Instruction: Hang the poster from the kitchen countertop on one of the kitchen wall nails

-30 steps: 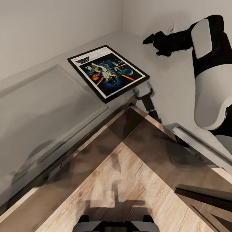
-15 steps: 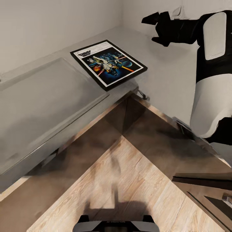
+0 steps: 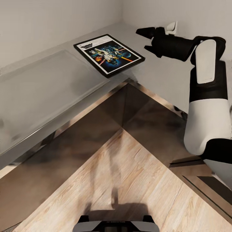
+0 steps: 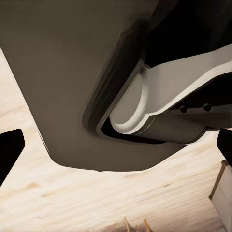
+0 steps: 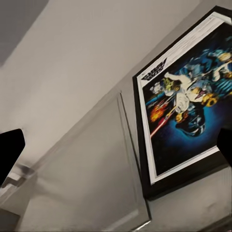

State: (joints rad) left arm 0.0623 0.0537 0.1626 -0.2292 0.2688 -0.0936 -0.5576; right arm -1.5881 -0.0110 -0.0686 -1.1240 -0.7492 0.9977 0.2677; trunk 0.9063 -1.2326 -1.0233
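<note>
A: We see the kitchen countertop (image 3: 48,87) first, a light grey L running into the wall corner, with the wooden floor (image 3: 129,180) below its inner angle.

B: Our right arm (image 3: 206,106) reaches over the countertop's right-hand leg. The poster (image 3: 109,54) lies flat on the countertop near that corner, its title strip towards the wall.

A: The right wrist view shows the poster (image 5: 186,111) on the grey top as well.

B: The right gripper (image 3: 145,39) hangs above the countertop just beside the poster, fingers parted, holding nothing.

A: And the left gripper (image 4: 116,154) points at the floor; its dark tips sit wide apart with nothing between them.
</note>
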